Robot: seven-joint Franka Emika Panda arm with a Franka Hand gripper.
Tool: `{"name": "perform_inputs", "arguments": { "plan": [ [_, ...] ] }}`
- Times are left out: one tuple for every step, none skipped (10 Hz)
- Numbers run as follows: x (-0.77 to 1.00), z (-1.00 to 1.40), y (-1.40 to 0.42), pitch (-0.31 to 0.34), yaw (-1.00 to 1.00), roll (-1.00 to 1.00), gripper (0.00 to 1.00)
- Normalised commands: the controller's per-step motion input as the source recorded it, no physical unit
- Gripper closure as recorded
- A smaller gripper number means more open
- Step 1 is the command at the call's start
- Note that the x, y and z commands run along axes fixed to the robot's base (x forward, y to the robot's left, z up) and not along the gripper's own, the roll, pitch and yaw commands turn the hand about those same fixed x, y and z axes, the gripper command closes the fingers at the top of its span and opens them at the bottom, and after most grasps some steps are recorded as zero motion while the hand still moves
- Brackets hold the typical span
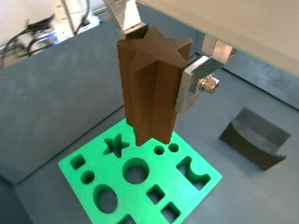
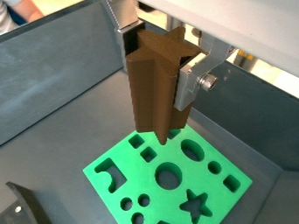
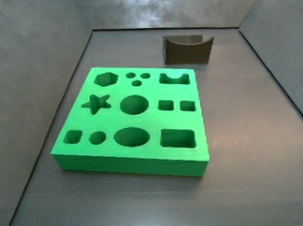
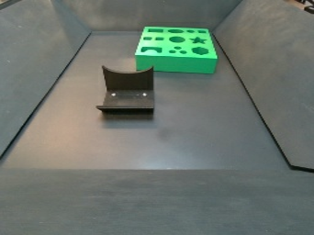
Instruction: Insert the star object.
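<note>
Star object (image 1: 149, 92) hung upright in both wrist views, clamped between the silver fingers (image 1: 194, 77) of the gripper (image 2: 163, 54), which was poised above the green block (image 1: 142, 175). Its long axis ran vertically, lower end pointing down at the block's cut-outs; neither side view showed the gripper

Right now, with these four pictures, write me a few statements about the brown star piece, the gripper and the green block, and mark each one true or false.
1. The gripper holds the star piece upright above the green block. True.
2. The star piece already sits in the star hole. False: the hole is empty in both side views.
3. The dark block rests on the green block. False: it stands apart on the floor.
4. The gripper shows in both side views. False: it shows in neither.
</note>
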Motion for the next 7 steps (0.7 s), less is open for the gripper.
{"name": "perform_inputs", "arguments": {
  "plan": [
    [0.06, -1.0, -0.09, 0.0, -0.74, 0.07, 1.0],
    [-0.07, -0.93, -0.06, -0.019, -0.56, 0.13, 1.0],
    [-0.2, -0.89, 0.0, -0.081, -0.4, 0.1, 1.0],
    [-0.4, -0.74, 0.0, -0.261, -0.29, 0.0, 1.0],
    [-0.37, -0.67, -0.03, -0.291, -0.34, 0.0, 1.0],
    [-0.53, -0.68, 0.0, -0.276, -0.3, 0.02, 1.0],
    [-0.67, -0.68, 0.02, -0.257, -0.25, 0.07, 1.0]
  ]
}}
